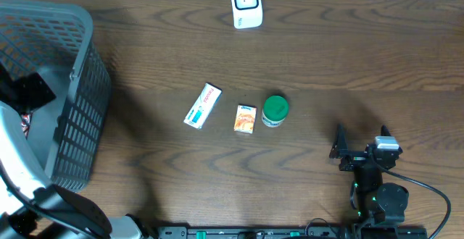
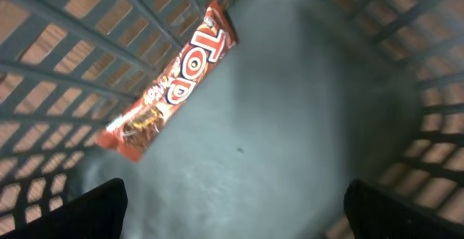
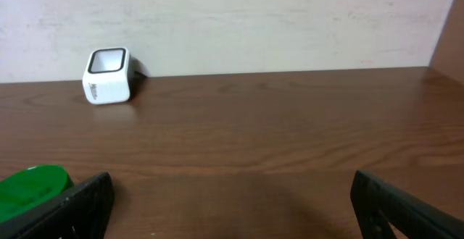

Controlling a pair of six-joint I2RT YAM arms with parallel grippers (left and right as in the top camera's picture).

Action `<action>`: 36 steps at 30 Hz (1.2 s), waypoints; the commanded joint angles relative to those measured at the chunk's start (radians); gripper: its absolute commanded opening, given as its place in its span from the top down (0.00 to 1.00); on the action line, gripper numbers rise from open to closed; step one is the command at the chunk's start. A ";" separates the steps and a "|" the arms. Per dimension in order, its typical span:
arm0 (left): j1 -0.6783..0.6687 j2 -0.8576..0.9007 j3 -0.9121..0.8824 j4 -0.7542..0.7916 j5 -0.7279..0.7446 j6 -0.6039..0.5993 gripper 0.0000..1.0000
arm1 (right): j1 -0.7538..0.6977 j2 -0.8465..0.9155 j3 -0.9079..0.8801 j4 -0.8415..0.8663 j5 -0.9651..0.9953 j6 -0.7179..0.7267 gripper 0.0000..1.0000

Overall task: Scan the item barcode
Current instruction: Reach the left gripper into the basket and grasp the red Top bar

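1. Your left gripper (image 2: 243, 221) hangs inside the basket (image 2: 65, 47), fingers spread wide; the red snack bar (image 2: 174, 83) lies on its floor.
2. Your right gripper (image 3: 239, 210) stands wide apart, empty, facing the scanner (image 3: 109, 76).

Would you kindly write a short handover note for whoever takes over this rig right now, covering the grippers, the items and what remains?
Left gripper: open, empty, inside the grey plastic mesh basket; the red TOP snack bar lies at its bottom against the wall.
Right gripper: open, empty, low over the brown wooden table, facing the white box-shaped scanner at the far edge.
On the table, in a row: white-and-blue carton, small orange carton, green-lidded jar.
Under way: picking up the bar from the basket; whether it was scanned cannot be told.
Left: the three table items probably await scanning.
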 commanded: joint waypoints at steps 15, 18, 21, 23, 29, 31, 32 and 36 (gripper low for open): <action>0.014 0.281 -0.022 0.228 -0.148 0.349 0.03 | 0.004 -0.003 -0.001 -0.003 0.002 0.013 0.01; 0.014 0.324 -0.022 0.246 -0.151 0.355 0.03 | 0.004 -0.003 -0.001 -0.003 0.002 0.013 0.01; 0.014 0.371 -0.022 0.266 -0.158 0.355 0.04 | 0.004 -0.003 -0.001 -0.003 0.002 0.013 0.01; 0.016 0.391 -0.022 0.281 -0.159 0.355 0.04 | 0.004 -0.003 -0.001 -0.003 0.002 0.013 0.01; 0.050 0.425 -0.022 0.321 -0.158 0.355 0.03 | 0.004 -0.003 -0.001 -0.003 0.002 0.013 0.01; 0.063 0.430 -0.022 0.325 -0.158 0.355 0.04 | 0.004 -0.003 -0.001 -0.003 0.002 0.013 0.01; 0.072 0.432 -0.022 0.325 -0.158 0.355 0.04 | 0.004 -0.003 -0.001 -0.003 0.002 0.013 0.01; 0.105 0.438 -0.022 0.328 -0.148 0.350 0.12 | 0.004 -0.003 -0.001 -0.003 0.002 0.013 0.01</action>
